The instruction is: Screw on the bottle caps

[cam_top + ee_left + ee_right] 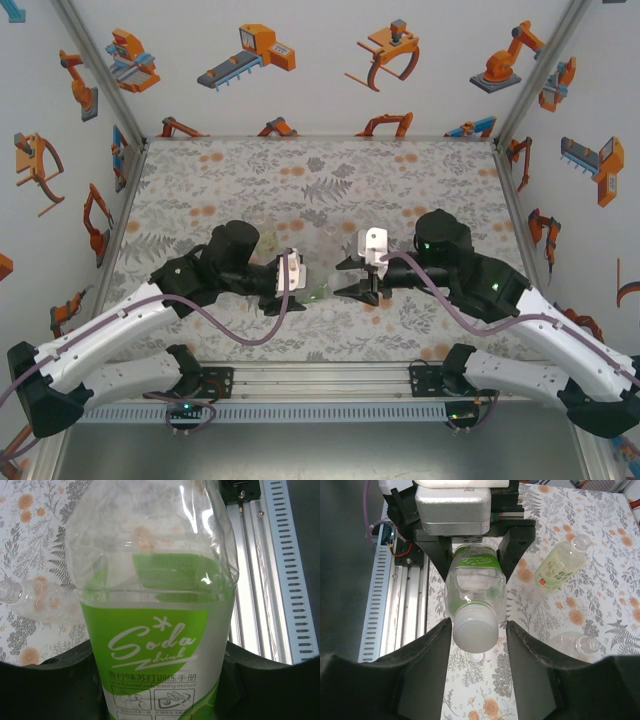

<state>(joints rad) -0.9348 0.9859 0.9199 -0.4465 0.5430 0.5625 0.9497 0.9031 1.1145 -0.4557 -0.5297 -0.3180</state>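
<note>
- Right claw (pixel 479 645): its two dark fingers (pixel 427 670) flank a pale round screw cap (pixel 476 634). I cannot tell whether they pinch it.
- Just beyond, the cap sits on the neck of a clear plastic bottle with a green label (pixel 472 587). The bottle is held steeply tilted, neck up, clenched around its body by the left claw (pixel 293 272).
- Farther off to the right claw's side, a yellowish clear bottle (pixel 559 566) and a colourless clear bottle (pixel 577 642) stand open-necked on the leaf-printed bench (pixel 600 530).

The table (pixel 320 170) carries a grey cover printed with ferns and orange flowers. White walls close it on three sides: the back wall (pixel 320 90), the left wall (pixel 50 200) and the right wall (pixel 590 230), all with orange machine drawings. Aluminium posts (pixel 104 72) stand in the back corners. An aluminium rail (pixel 320 382) runs along the near edge, and below it lies what seems a plain grey metal surface (pixel 320 450). The light is even and soft.
</note>
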